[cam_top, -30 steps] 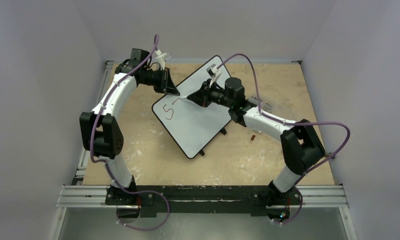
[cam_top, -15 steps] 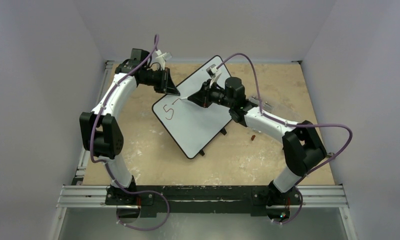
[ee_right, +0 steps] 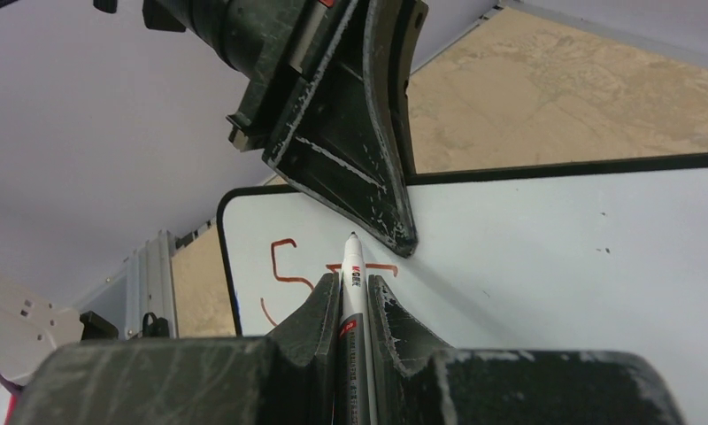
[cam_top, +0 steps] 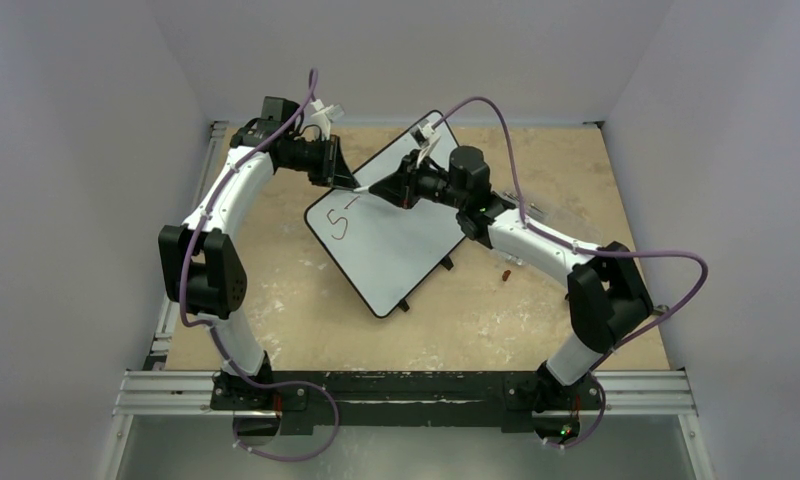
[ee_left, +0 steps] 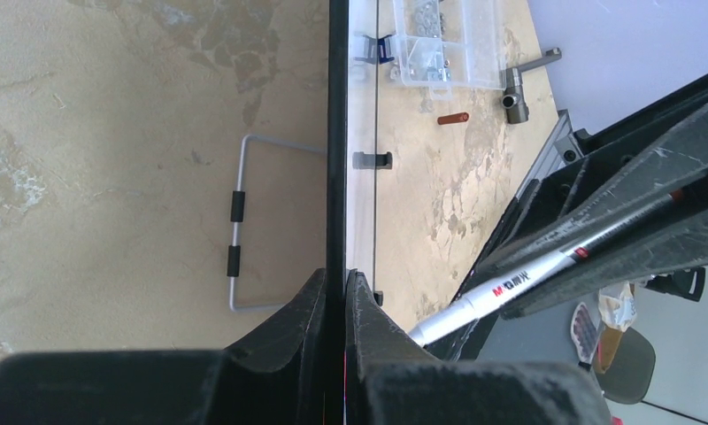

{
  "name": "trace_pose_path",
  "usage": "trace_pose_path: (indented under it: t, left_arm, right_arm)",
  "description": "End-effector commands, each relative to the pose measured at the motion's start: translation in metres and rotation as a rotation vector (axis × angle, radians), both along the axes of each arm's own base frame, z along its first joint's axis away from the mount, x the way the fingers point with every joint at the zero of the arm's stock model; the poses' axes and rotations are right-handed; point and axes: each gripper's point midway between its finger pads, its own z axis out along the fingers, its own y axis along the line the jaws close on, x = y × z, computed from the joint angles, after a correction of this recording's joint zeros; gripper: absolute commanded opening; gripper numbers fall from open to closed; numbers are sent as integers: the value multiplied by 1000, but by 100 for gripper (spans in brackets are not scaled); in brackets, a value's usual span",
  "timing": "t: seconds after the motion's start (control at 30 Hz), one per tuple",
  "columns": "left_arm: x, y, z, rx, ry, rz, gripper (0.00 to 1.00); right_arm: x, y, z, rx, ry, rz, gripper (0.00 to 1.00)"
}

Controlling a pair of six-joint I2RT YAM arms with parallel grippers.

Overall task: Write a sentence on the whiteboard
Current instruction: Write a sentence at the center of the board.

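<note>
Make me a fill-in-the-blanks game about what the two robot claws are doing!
The right claw is shut on a ___.
The left claw pinches the edge of the ___.
The writing on it is ___ in colour.
Missing words: marker, whiteboard, red.

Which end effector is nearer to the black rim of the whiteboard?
Left. The left end effector is shut on the rim of the whiteboard itself. The right end effector holds the marker over the white surface, just inside that rim.
</note>
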Motion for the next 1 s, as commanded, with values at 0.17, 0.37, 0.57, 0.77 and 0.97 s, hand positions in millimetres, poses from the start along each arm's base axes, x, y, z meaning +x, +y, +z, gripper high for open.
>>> trace_pose_path:
  t: [0.17,0.37,0.57,0.77,0.97]
  left_arm:
    - [2,0,28,0,-145,-15,0]
    - [3,0,29,-2,-146,-15,0]
    - [3,0,29,-2,-144,-13,0]
    - [3,0,28,0,-141,-7,0]
    - [3,0,28,0,-141,-9,0]
  right_arm:
    - [-2,15,38,60,-66,42,0]
    - [-1,16,31,45,-61,38,0]
    - [1,19,23,24,-56,24,0]
    - [6,24,17,-5,-55,-11,0]
    - [8,24,19,5,-60,-14,0]
